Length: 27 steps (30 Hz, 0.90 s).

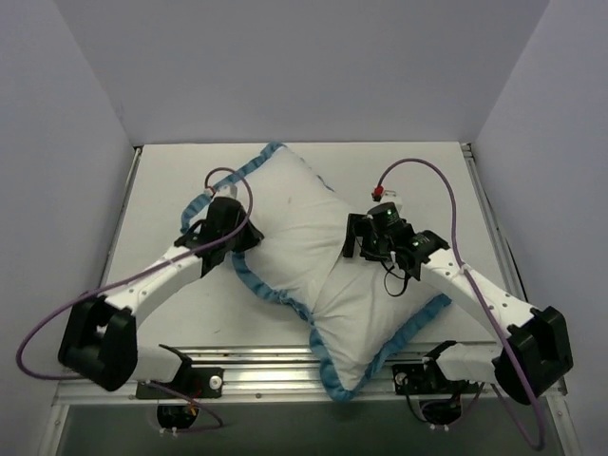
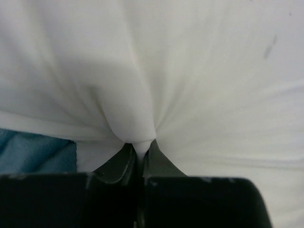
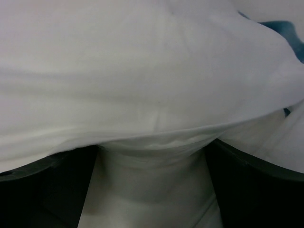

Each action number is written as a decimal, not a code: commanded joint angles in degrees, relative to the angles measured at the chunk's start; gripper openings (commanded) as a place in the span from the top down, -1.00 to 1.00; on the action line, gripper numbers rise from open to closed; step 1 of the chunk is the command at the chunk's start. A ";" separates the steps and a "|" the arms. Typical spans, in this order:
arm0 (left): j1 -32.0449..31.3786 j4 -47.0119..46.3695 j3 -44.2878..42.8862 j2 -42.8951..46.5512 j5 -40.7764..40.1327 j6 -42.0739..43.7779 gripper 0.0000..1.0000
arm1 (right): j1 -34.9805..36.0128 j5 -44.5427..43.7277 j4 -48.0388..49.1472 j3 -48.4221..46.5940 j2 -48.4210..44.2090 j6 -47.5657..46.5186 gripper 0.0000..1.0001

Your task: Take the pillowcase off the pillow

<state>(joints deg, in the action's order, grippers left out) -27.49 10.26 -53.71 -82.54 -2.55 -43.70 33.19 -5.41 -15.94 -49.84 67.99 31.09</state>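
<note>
Left hand (image 2: 142, 154) is clamped on a pinch of white cloth, seemingly the pillowcase (image 1: 290, 214), near its speck; use that as the anchor. Right hand (image 3: 152, 183) stands open astride a white hem. Close it on the blue-trimmed pillowcase (image 1: 418, 328) layer alone, then draw toward the near-right corner of the bench (image 1: 161, 190).
</note>
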 commanded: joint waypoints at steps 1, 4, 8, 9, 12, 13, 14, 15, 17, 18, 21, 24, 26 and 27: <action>-3.53 10.37 8.17 11.32 -0.53 -3.04 0.95 | -4.70 3.03 7.41 -4.11 8.72 -4.89 -0.77; -11.58 16.07 12.49 21.53 -3.50 -6.64 0.95 | -6.47 4.61 9.00 -12.36 17.07 -6.92 -0.74; -23.73 21.63 13.90 28.92 -5.10 -9.64 0.44 | -6.03 8.40 9.27 -23.52 25.87 -9.11 -0.70; -25.41 22.60 13.90 30.50 -4.93 -9.82 0.25 | -5.51 8.40 8.66 -27.72 27.97 -9.55 -0.70; -29.02 29.43 11.54 33.22 -4.57 -9.30 -0.75 | -4.80 6.21 6.55 -32.14 27.82 -11.40 -0.71; -29.29 31.03 8.57 33.67 -4.66 -7.90 -0.86 | -4.89 5.59 6.11 -32.33 27.12 -11.58 -0.72; -29.38 32.61 6.62 34.02 -5.53 -6.93 -0.97 | -4.98 2.45 4.71 -32.16 26.15 -11.75 -0.73; -29.47 36.11 4.34 34.20 -6.24 -5.79 -0.91 | -5.06 0.86 3.82 -31.11 23.80 -11.76 -0.74; -29.29 39.38 -4.15 33.42 -10.17 -1.84 -0.88 | -5.24 -3.79 1.55 -29.18 19.15 -11.58 -0.77; -29.29 41.83 -7.08 31.76 -11.85 -0.26 -0.88 | -5.24 -5.38 0.75 -27.86 17.37 -11.14 -0.78; -27.98 44.14 -17.46 26.15 -18.95 7.12 -0.88 | -5.50 -11.26 -2.42 -22.50 9.73 -10.18 -0.80; -22.99 40.48 -22.38 19.99 -18.92 12.66 -0.88 | -5.85 -14.36 -6.28 -18.54 3.13 -8.86 -0.82; -19.29 36.34 -21.79 15.69 -14.62 12.94 -0.88 | -6.21 -14.37 -8.82 -15.92 -0.38 -8.07 -0.82; -17.45 31.97 -20.04 14.18 -12.50 12.59 -0.88 | -6.29 -14.02 -9.62 -15.03 -1.36 -7.98 -0.82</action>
<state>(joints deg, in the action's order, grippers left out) -49.28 47.46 -75.72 -62.02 -17.45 -35.94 27.40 -14.90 -19.14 -68.07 69.58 21.78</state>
